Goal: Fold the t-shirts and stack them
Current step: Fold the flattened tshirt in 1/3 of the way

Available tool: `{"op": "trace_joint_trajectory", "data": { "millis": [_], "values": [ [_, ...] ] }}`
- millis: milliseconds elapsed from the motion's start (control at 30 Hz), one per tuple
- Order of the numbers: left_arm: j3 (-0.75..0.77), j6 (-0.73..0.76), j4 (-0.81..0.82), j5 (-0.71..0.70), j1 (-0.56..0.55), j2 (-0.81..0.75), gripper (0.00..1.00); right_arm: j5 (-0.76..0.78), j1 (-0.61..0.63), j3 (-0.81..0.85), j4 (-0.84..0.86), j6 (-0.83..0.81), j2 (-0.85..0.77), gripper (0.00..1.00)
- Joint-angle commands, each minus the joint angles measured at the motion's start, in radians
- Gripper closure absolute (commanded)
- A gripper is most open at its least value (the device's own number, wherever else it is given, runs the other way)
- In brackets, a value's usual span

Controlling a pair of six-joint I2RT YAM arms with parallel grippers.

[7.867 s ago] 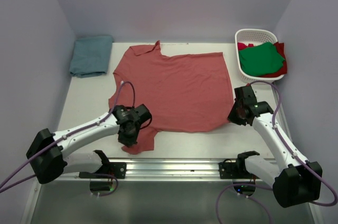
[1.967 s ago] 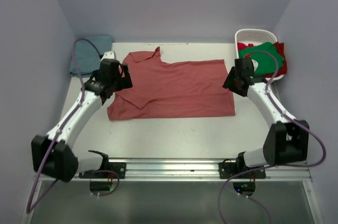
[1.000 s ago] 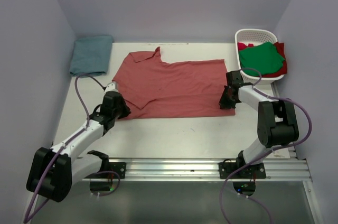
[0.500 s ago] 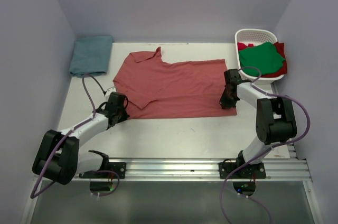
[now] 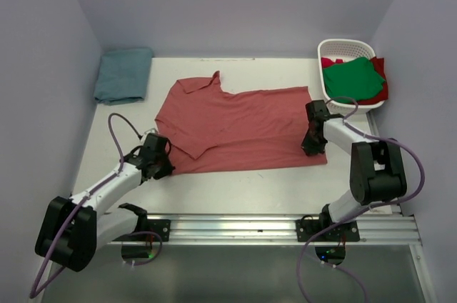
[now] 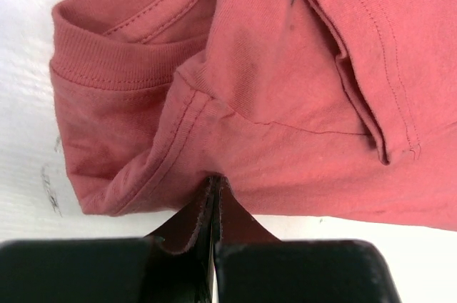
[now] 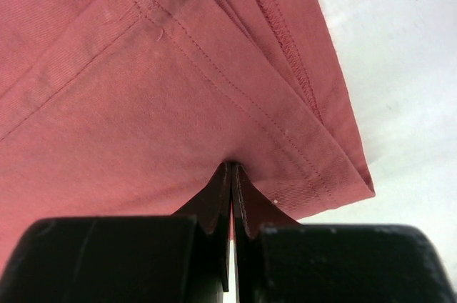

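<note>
While both arms reach low over the white table (image 5: 235, 187), a faded brick-red shirt (image 5: 243, 128) with a collar lies folded over lengthwise across its middle, the collar pointing to the far left and the long near edge running slightly aslant from left to right. The left gripper (image 5: 161, 165) sits at the shirt's near left corner, its fingers pressed tight together with a pinch of the red hem caught between them; the left wrist view shows the cloth bunched and doubled over just beyond the fingertips, with the ribbed collar curling to the left. The right gripper (image 5: 312, 143) sits at the near right corner, likewise clenched on the shirt's edge; the right wrist view shows stitched hems stacked in several layers beside the fingertips, ending in a pointed corner on bare table to the right. A teal-blue shirt (image 5: 123, 74) lies folded in the far left corner of the table, well apart from the brick-red one. At the far right stands a white slotted basket (image 5: 345, 45), with a green shirt (image 5: 351, 80) heaped in it and spilling over its near rim. A brighter red shirt (image 5: 380, 68) shows under and around the green one, hanging over the basket's right side. The basket is near the right arm but not touching the brick-red shirt.
</note>
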Motion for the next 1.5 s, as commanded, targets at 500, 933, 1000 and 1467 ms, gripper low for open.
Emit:
{"op": "trace_joint_trajectory", "data": {
  "millis": [500,933,1000,1467],
  "values": [
    [0.15,0.011,0.069,0.02,-0.094,-0.055,0.49,-0.236,0.198,0.1,-0.071,-0.119,-0.394,0.54],
    [0.057,-0.026,0.134,-0.012,-0.094,-0.157,0.52,-0.351,0.591,0.547,-0.018,-0.241,0.192,0.58],
    [0.072,-0.029,0.102,-0.036,-0.094,-0.185,0.52,-0.357,0.622,0.603,-0.034,-0.247,0.252,0.59],
    [0.116,-0.039,-0.033,-0.087,-0.094,-0.329,0.5,-0.357,0.821,1.082,-0.274,-0.389,0.666,0.6]
  ]
}}
